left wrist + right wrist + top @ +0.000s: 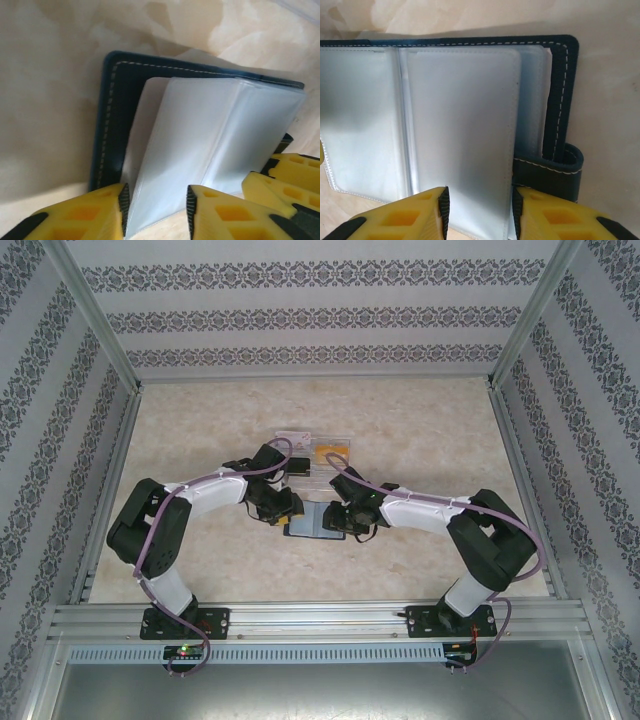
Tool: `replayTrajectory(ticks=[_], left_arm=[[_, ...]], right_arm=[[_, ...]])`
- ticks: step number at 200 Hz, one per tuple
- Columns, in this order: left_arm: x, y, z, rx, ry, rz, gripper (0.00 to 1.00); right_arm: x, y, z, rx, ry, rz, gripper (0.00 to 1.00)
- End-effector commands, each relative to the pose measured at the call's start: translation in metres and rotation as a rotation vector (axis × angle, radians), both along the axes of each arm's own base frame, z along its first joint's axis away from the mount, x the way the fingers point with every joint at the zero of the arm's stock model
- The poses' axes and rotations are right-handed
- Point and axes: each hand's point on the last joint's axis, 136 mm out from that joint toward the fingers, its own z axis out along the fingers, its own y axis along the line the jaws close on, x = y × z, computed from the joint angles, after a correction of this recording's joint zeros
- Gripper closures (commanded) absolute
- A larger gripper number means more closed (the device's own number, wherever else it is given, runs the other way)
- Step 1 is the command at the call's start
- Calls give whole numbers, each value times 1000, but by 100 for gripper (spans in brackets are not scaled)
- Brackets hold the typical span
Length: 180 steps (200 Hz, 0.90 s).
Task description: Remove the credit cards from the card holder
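The card holder (313, 521) lies open on the table between my two grippers, a navy cover (111, 125) with white stitching and frosted grey-blue pocket leaves (462, 115). Its closure tab (547, 172) is at the right. My left gripper (155, 196) is open, and a raised pocket leaf (200, 135) slants up between its fingers. My right gripper (479, 199) is open just above a flat leaf, its pads near that leaf's two sides. I cannot tell whether the leaves hold credit cards. A yellow-orange card (333, 451) lies in the clear box.
A clear plastic compartment box (313, 452) stands just behind the card holder, close to both wrists. My right gripper's yellow finger (292, 175) shows at the right of the left wrist view. Metal rails and patterned walls fence the table.
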Motion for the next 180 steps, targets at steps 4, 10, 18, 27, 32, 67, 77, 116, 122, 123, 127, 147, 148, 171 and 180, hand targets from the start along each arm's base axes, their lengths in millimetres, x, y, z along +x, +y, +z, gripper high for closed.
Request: replayTrajectory(ticks=[4,10,18,27,32,67,77,116,122,123,127,147,148,171,180], left_arm=[[6,-16,7,-60,-22,-17,68],[6,-17,7,-68,-20,-19,69],[6,-18,6,-73,-16,-22,71],[4,-19,5,-81,-10,-31,72],[4,-20,4,-85,-10,-42,74],[4,-27,6,-123,-11,-75,80],[4,-30,7,-140,-10,-79,83],[3,-32,7,-161,-9,-84,94],[2,-33,8,-163,-9,-86,96],[2,-32,7,-162,-8,-85,96],[1,-32,7,-161,-5,-86,97],[1,-31,9,-158,-10,-91,97],[1,-30,9,-157,-11,-91,97],[3,-21,15,-110,-33,-88,83],[3,-17,18,-92,-40,-88,75]], right_arm=[[2,5,-4,11,13,16,63],[2,5,-4,13,15,17,64],[2,5,-6,12,17,18,65],[2,6,-6,15,20,20,65],[2,7,-6,17,22,19,66],[3,9,-7,26,24,23,69],[4,10,-6,27,23,26,69],[7,12,3,41,-7,31,73],[9,12,7,47,-19,31,73],[9,12,7,48,-20,31,73],[9,13,9,50,-26,32,73],[12,11,19,65,-59,25,75],[13,11,19,66,-60,24,74],[14,3,25,53,-77,1,74],[15,-2,25,43,-82,-9,74]])
